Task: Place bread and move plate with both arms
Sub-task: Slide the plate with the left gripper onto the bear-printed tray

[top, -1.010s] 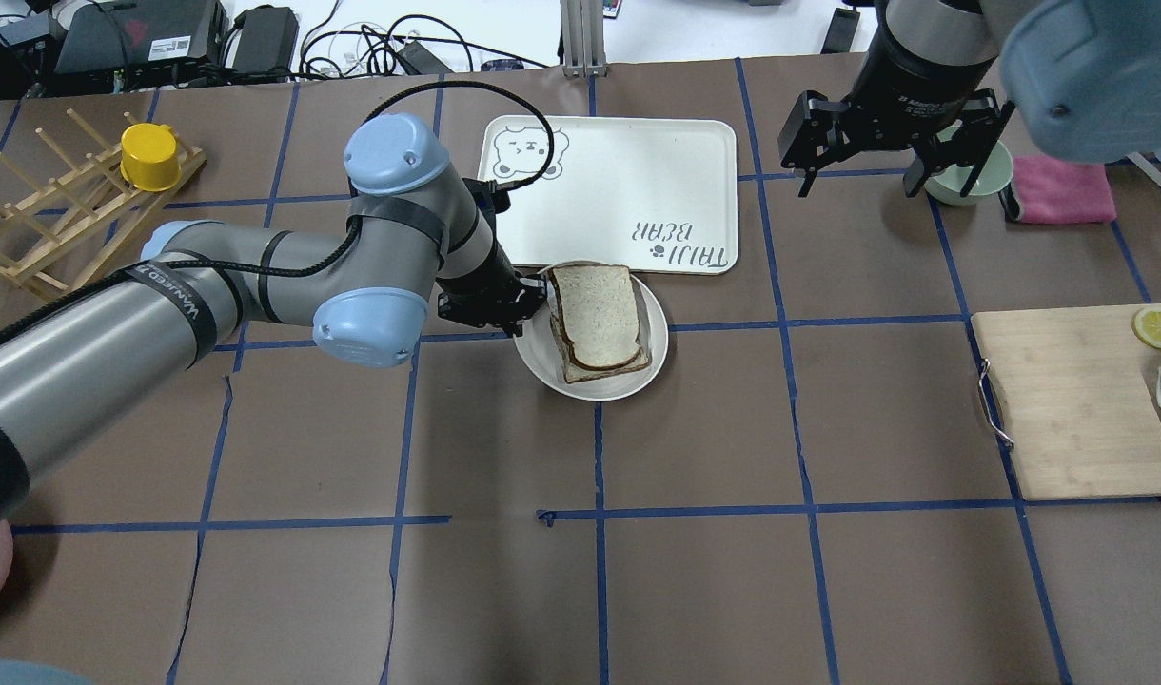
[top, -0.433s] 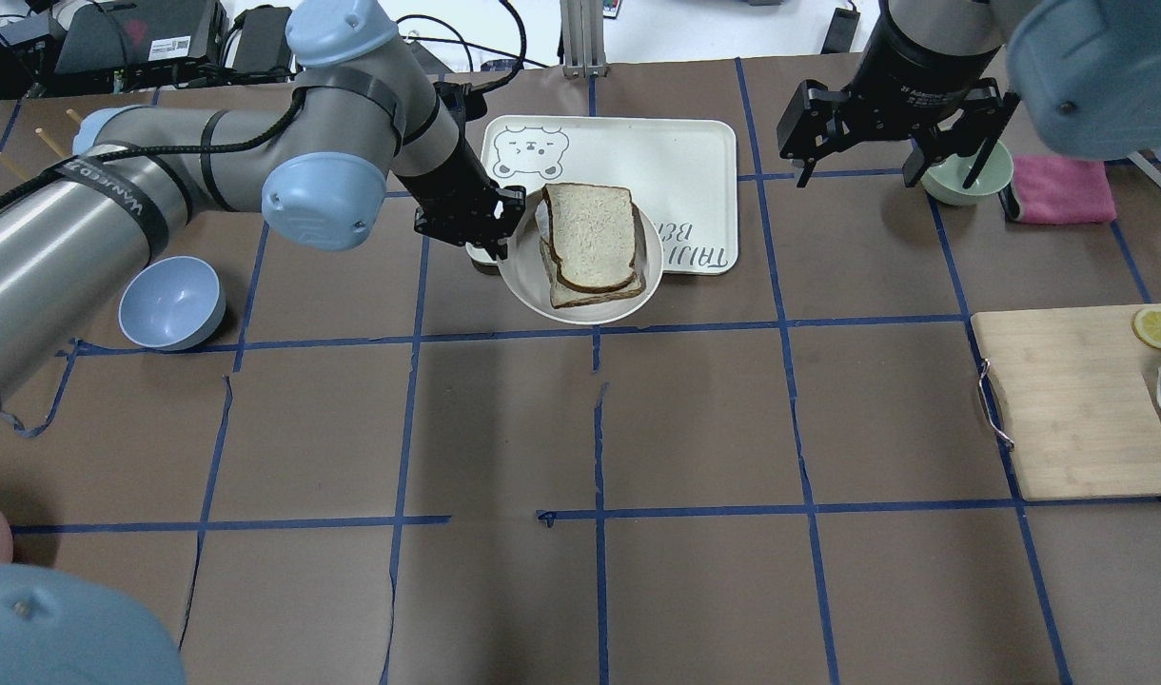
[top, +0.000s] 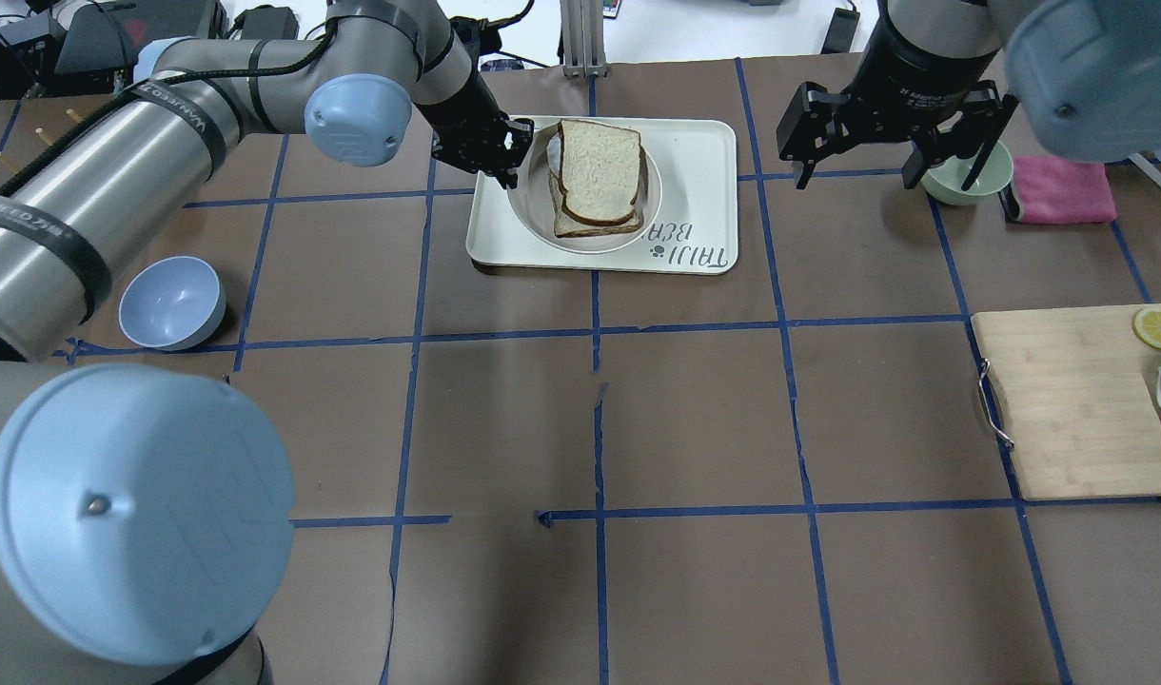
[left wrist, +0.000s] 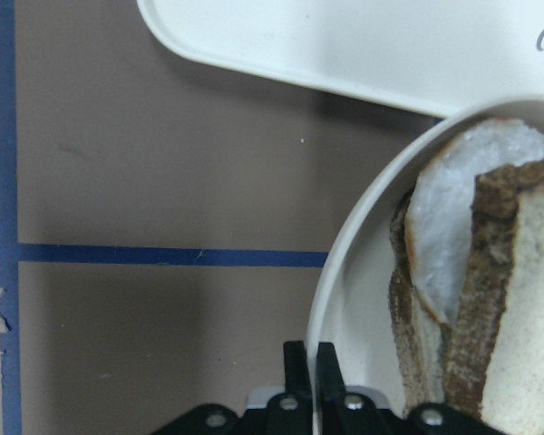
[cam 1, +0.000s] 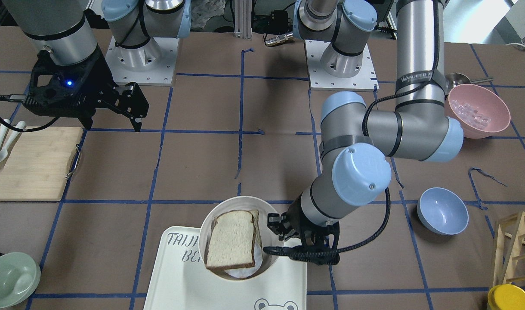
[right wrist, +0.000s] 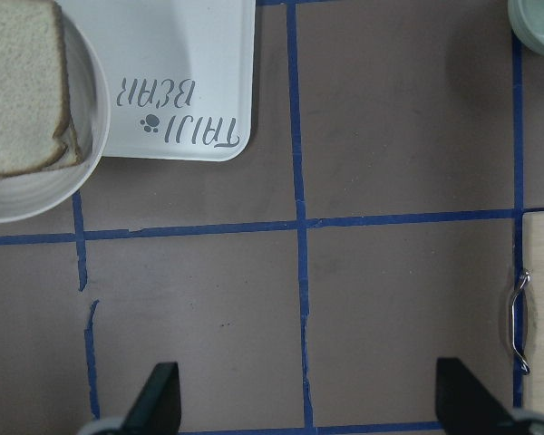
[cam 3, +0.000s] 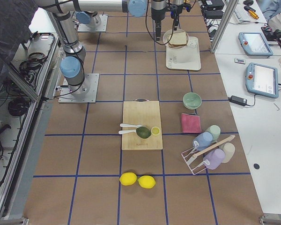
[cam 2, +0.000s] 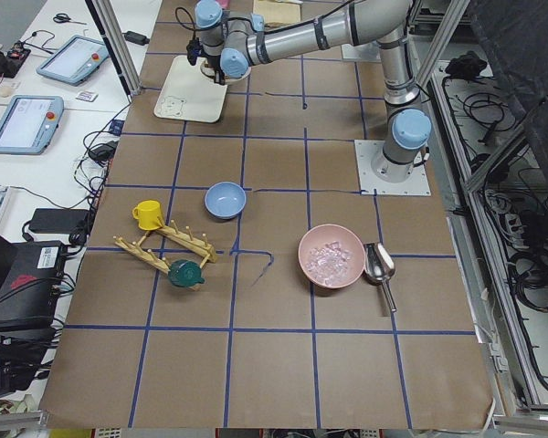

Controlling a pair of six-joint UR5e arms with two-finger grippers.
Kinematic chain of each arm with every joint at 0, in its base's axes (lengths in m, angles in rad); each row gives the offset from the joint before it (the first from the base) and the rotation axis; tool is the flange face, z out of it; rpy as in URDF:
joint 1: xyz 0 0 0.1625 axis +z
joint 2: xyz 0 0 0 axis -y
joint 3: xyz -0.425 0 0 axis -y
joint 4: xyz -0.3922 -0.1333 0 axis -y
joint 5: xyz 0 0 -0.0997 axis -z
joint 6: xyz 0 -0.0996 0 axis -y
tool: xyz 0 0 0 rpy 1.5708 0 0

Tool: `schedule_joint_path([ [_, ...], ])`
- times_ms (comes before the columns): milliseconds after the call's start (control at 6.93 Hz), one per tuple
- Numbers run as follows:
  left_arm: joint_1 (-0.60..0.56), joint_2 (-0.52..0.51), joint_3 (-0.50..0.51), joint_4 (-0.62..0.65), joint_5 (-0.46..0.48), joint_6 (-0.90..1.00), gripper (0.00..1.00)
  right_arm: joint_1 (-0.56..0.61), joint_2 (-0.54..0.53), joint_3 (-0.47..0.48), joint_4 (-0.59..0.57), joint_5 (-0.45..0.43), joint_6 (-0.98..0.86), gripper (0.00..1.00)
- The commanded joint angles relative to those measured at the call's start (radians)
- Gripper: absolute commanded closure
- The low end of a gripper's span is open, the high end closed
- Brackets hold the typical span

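Main risk: the plate (top: 580, 240) is carried by a one-sided pinch. The left end effector (left wrist: 312, 367) is clamped narrow on the rim nearest it, one finger inside the rim and one outside, so the whole load hangs off that single point. If the grip slips or the plate pivots in it, the far edge drops and the bread (top: 598, 171) slides off; it is two slices, loosely stacked and not aligned.

Second risk: set-down on the TAIJI BEAR tray (top: 695, 162). If the plate comes down tilted, its edge could catch the tray's raised lip and jolt the stack.

I can't tell for sure whether the plate is clear of the tray or already touching it. The mismatch between the front and overhead views suggests it is lifted.

The plate sits over part of the tray. The bread lies across the middle of the plate, just beside the left fingertips and not touching them.

The right end effector (right wrist: 313, 403) is spread wide and holds nothing. It hovers over bare tabletop near the cutting board, well apart from the plate, so it gives no support.
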Motion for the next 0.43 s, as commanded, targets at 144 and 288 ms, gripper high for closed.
schedule_joint_path([
  [144, 0.001, -0.152, 0.118, 0.023, -0.013, 0.006, 1.00, -0.001, 0.002, 0.002, 0.000, 0.000, 0.000, 0.00],
  [288, -0.001, -0.156, 0.117, 0.040, -0.019, 0.002, 1.00, 0.001, -0.001, 0.000, -0.003, 0.002, 0.002, 0.00],
])
